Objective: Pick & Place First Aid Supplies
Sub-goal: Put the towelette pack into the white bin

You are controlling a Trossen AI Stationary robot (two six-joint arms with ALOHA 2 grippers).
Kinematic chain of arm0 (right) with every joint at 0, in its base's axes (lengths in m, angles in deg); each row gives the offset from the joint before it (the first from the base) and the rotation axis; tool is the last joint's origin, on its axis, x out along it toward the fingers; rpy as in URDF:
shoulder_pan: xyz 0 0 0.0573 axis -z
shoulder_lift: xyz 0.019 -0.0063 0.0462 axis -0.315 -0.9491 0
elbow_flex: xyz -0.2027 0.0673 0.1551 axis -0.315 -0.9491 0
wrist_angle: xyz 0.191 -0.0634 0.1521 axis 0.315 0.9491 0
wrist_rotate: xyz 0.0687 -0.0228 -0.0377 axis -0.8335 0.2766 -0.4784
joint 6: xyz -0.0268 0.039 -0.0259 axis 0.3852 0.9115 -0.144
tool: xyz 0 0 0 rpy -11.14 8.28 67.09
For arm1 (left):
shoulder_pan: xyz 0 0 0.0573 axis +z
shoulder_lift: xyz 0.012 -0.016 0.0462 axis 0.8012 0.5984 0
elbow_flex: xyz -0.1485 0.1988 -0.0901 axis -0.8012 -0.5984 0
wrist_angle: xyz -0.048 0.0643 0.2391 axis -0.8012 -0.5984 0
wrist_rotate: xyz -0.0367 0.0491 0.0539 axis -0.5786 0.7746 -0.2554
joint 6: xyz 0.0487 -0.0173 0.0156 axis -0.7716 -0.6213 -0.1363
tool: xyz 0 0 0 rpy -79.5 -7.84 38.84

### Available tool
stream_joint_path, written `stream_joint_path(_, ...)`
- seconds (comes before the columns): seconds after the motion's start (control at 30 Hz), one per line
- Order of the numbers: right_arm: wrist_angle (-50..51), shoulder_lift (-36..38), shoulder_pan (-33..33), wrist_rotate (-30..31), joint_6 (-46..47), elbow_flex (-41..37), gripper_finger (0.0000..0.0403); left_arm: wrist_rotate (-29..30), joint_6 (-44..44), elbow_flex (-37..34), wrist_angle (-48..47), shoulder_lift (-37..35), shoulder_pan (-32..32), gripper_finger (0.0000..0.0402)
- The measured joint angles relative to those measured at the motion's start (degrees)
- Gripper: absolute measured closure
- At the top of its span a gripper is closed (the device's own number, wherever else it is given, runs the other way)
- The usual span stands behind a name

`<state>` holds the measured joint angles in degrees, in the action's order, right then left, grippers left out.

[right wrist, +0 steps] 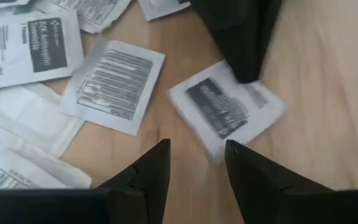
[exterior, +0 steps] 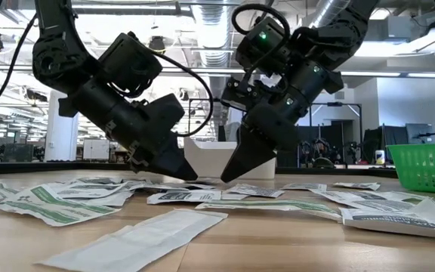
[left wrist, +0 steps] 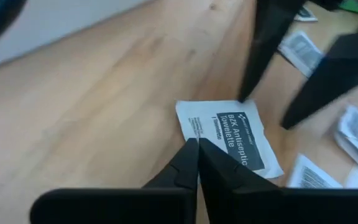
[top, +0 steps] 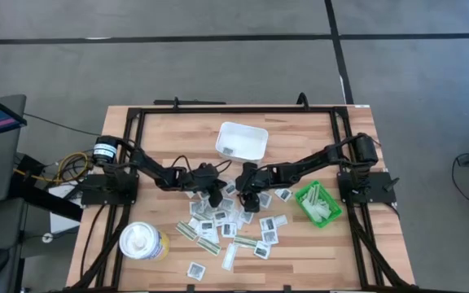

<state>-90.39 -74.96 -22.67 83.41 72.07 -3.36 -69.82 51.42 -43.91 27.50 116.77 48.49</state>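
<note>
Several first aid supplies, square white packets and narrow strips, lie scattered flat on the wooden table. One square antiseptic towelette packet lies between my two grippers near the table's middle. My left gripper is shut, with its tips at this packet's edge. My right gripper stands open on the packet's opposite side, its tips close to the packet's edge and touching nothing that I can see. In the low view both grippers slant down to the table, the left and the right. My left gripper is shut on the square packet's edge, close to one corner, with only its fingertips. The fingers slant down from the table's left. The packet looks almost flat on the wood; whether the pinched edge is raised I cannot tell.
A white tray stands on the far side of the grippers. A green bin sits at the right. A round white tub stands near the front left. Loose packets cover the table toward the near edge.
</note>
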Motion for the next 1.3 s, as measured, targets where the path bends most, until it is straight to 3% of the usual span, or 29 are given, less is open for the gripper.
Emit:
stream_joint_path(0.23, 0.06, 0.0, -0.02, -0.02, -0.25, 0.02, 0.0256, -0.42, -4.29, -0.16, 1.27, -0.61, -1.41, 0.0397)
stream_joint_path(0.57, 1.25, 0.02, -0.16, 0.16, 1.87, 0.04, 0.0256, -1.17, -9.29, -0.24, -0.61, -8.23, -2.22, 0.0398)
stream_joint_path(0.73, 2.04, 0.02, -0.26, 0.14, 6.72, 0.04, 0.0256, 0.13, -12.47, -0.22, -0.17, -9.01, -2.42, 0.0398)
stream_joint_path(0.9, 2.74, 0.09, -0.39, 0.15, 7.68, 0.13, 0.0256, 3.93, -15.23, -0.22, 0.02, -9.33, -2.42, 0.0398)
stream_joint_path(1.07, 2.85, 0.11, -0.46, 0.16, 7.73, 0.13, 0.0256, 13.28, -25.49, -0.22, 4.51, -10.29, -0.96, 0.0398)
stream_joint_path(1.17, 2.82, 0.1, -0.46, 0.16, 7.75, 0.13, 0.0256, 17.02, -30.13, 0.08, 5.81, -11.77, 2.44, 0.0398)
stream_joint_path(1.3, 2.74, 0.09, -0.46, 0.16, 7.75, 0.13, 0.0256, 17.45, -30.05, 0.65, 6.58, -12.65, 9.43, 0.0394)
